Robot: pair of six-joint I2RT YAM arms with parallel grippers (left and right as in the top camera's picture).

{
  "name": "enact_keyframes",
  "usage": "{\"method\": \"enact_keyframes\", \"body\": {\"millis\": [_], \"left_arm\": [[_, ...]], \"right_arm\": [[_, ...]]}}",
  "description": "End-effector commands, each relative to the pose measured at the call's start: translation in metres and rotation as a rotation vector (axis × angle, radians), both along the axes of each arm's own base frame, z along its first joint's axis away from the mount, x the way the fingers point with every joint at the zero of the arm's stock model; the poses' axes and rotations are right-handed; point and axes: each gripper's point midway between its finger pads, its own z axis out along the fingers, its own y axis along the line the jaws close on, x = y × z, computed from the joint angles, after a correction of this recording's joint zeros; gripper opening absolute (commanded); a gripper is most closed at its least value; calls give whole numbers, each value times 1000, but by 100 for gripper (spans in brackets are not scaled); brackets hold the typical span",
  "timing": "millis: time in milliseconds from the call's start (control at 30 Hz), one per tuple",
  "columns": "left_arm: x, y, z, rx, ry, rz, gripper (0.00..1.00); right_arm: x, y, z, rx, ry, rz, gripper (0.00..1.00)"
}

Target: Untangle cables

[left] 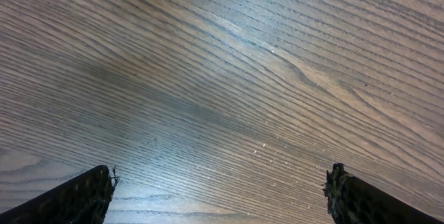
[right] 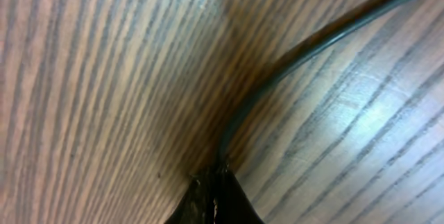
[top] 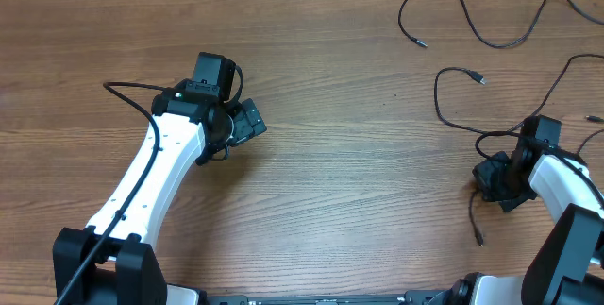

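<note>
Several thin black cables lie loose on the wooden table at the right. One cable (top: pixel 493 43) loops along the far right edge. A second cable (top: pixel 437 97) curves from a small plug down to my right gripper (top: pixel 493 178). A short tail (top: pixel 473 216) trails toward the near edge. In the right wrist view my right gripper (right: pixel 215 179) is shut on a cable (right: pixel 291 57), which arcs away up and to the right. My left gripper (top: pixel 242 122) hangs over bare wood left of centre. In the left wrist view the left gripper (left: pixel 222 203) is open, with only wood between its fingertips (left: pixel 82 197).
The left arm's own thick black wire (top: pixel 127 90) loops off its white link. The wooden table (top: pixel 359 173) spreads between the two arms. More cable ends (top: pixel 595 116) run off the right edge.
</note>
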Motion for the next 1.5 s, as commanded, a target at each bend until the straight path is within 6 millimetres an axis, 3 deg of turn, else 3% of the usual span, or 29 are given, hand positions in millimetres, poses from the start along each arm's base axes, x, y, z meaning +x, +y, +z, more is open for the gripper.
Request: {"method": "enact_keyframes", "body": {"millis": [0,600,833,1233,1467], "left_arm": [[0,1,-4,8,9,6,99],[0,1,-4,8,9,6,100],[0,1,-3,8,9,6,100],[0,1,-4,8,10,6,99],[-1,1,-4,9,13,6,100]], "right_arm": [[5,8,-6,36,-14,16,4],[45,-2,10,7,-163,23,4],[63,10,17,83,-256,49,4],[61,11,18,81,-247,95,4],[69,3,36,33,-237,170,8]]}}
